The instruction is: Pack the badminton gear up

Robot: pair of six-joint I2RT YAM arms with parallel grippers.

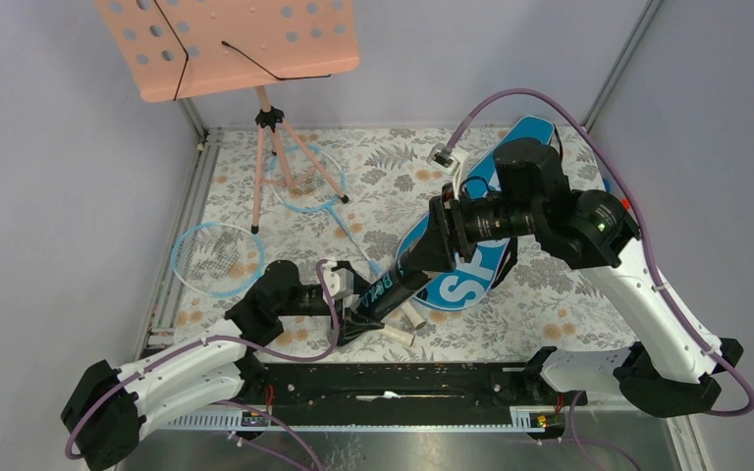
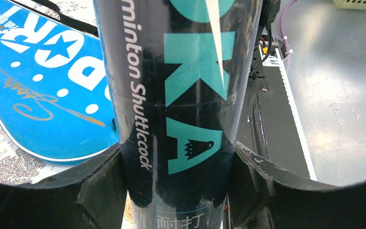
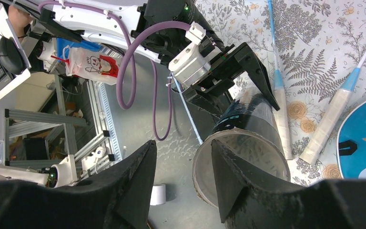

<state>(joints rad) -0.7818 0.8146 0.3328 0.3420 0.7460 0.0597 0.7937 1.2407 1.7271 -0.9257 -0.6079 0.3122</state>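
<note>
Altogether the table holds two rackets, one dark tube [image 1: 398, 280], one blue SPORT bag [image 1: 471, 280] and one pink music stand [image 1: 226, 44], with two arms working over them. The near racket [image 1: 218, 257] lies at about 9 o'clock, its head close to the metal rail [image 1: 182, 245] on the left edge. The far racket [image 1: 309, 186] sits at 11 o'clock among the stand's tripod legs. Both shafts run toward 5 o'clock, and their cream handles end under the tube. The bag lies from the middle out to 1 o'clock, its tip almost at the back right corner. Walls close in the left, back and right sides, and the widest bare patch of floral cloth [image 1: 560, 304] is at 4 o'clock. The left arm lies low along the near left, its forearm reaching toward 2 o'clock. The left gripper [image 2: 177, 148] is clamped around the tube's lower end, which tilts up toward 1 o'clock above the cloth. The right arm rises from the near right, its elbow high over the bag and its forearm turned back toward 9 o'clock. The right gripper [image 3: 182, 145] is parted at the tube's open mouth. One finger overlaps the rim and the other stands clear of it.
</note>
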